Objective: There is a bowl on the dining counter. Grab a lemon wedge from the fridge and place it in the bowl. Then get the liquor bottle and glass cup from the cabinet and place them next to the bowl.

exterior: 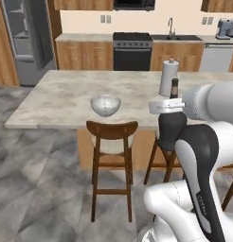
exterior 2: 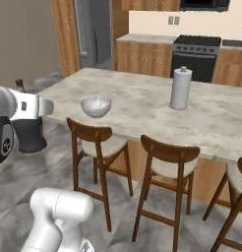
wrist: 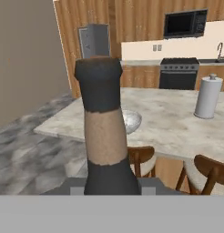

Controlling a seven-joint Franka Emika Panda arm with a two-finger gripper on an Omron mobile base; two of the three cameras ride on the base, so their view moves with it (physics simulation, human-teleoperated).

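Note:
My gripper (exterior: 169, 107) is shut on a dark liquor bottle (exterior: 172, 126) with a tan label band, held upright in front of the dining counter's near edge. In the hand view the bottle (wrist: 104, 136) stands close up and my fingertips show on either side of it. From the right base view the bottle (exterior 2: 30, 134) hangs left of the counter and off it. A grey-white bowl (exterior: 105, 105) sits on the dining counter (exterior: 61, 97), to the left of the bottle. The bowl (exterior 2: 96, 106) is apart from the bottle, and I cannot tell what lies inside it.
A paper towel roll (exterior: 168, 78) stands on the counter behind the bottle. Wooden stools (exterior: 112, 156) line the counter's near side. A grey fridge (exterior: 24, 42) stands at the back left, and a stove (exterior: 132, 51) and a sink (exterior: 173, 35) line the back wall.

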